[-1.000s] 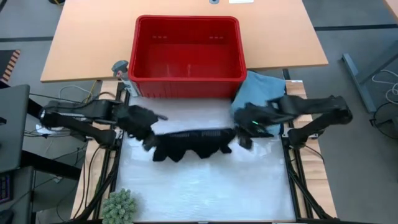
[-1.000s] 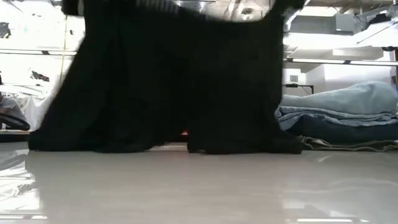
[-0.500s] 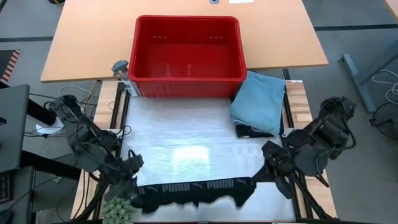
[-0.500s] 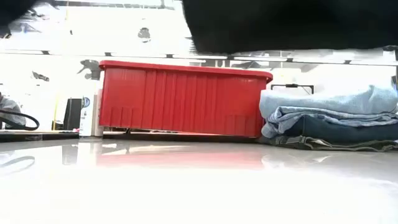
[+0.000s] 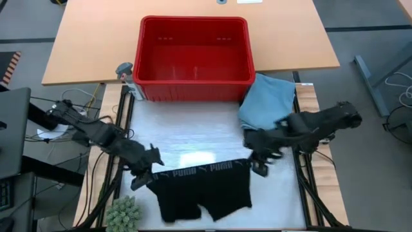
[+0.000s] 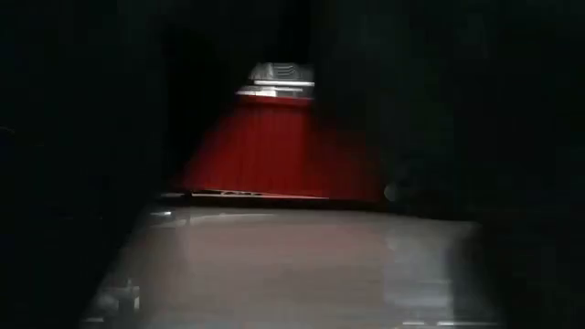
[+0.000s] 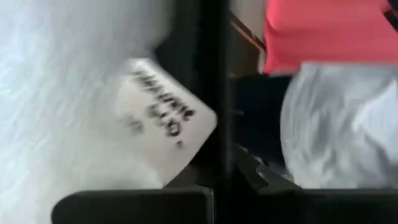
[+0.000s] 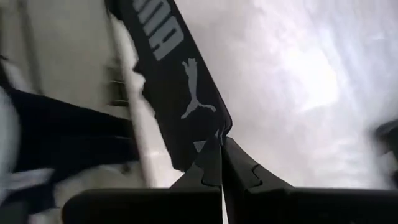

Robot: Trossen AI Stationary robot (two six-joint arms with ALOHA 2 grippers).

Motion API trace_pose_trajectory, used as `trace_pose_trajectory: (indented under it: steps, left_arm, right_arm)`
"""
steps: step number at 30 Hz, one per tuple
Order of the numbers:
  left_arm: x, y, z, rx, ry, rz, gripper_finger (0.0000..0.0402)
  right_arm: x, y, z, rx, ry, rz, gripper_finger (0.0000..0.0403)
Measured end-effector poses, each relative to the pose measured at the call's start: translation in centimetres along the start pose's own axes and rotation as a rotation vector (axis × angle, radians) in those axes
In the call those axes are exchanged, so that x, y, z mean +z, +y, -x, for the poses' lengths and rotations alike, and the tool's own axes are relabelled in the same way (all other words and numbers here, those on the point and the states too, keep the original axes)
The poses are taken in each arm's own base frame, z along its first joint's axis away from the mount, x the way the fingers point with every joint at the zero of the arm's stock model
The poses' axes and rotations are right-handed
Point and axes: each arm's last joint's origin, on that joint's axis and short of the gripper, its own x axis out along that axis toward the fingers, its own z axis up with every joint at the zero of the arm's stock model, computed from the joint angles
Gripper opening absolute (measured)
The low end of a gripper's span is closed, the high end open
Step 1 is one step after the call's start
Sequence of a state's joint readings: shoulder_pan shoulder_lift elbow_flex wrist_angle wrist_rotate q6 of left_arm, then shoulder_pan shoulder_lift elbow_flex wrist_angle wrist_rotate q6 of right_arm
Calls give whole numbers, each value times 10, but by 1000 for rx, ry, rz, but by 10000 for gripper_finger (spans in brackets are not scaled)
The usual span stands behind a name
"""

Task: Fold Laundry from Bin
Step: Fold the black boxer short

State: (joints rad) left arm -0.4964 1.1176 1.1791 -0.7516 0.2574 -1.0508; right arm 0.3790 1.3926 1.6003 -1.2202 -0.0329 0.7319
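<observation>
You have the black shorts [image 5: 203, 190] stretched by the waistband between both arms, over the near half of the white mat [image 5: 193, 132]. The left gripper [image 5: 147, 175] is pinched tight on the waistband's left end, and the right gripper [image 5: 255, 166] is clamped on the right end; the right wrist view shows its jaws fully together on the printed band [image 8: 177, 93].

Expect the shorts to handle as light, limp cloth: the legs hang and drape loose, so they will swing and crease with any quick move. The elastic band looks the firmest part, so the 2 corners you hold now are the sensible grip points; lower slowly so the legs lie flat.

Count: 1 pair of shorts in hand, 1 red bin [image 5: 193, 55] at the far edge that looks empty, and 1 stack [image 5: 267, 106] beside the bin on the right, light blue on top with dark cloth showing under it. How many pieces that stack holds cannot be told. 2 arms, both busy.
</observation>
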Motion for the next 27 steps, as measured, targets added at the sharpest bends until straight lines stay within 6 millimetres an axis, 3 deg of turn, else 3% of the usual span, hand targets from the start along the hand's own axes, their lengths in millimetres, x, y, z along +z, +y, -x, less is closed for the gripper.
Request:
trace_pose_trajectory:
  steps: [4,7,11,14,18,24,27]
  left_arm:
    - [-2,48,-25,-65,68,-72,0]
    - [-12,95,-39,2,123,-55,0]
    - [-23,157,-45,221,69,14,0]
    - [-25,188,-44,343,-21,98,0]
    - [-22,209,-39,454,-102,161,0]
    - [-8,216,-26,599,-246,129,0]
    - [-4,216,-23,623,-265,80,7]
  right_arm:
    - [13,-42,-50,-44,25,70,18]
    - [19,-76,-76,-65,17,81,18]
    - [24,-117,-93,-123,-6,52,18]
    - [26,-140,-96,-155,-17,25,18]
    - [32,-159,-99,-172,-78,-8,18]
    - [41,-181,-106,-243,-131,-45,19]
    - [44,-192,-116,-274,-108,-71,49]
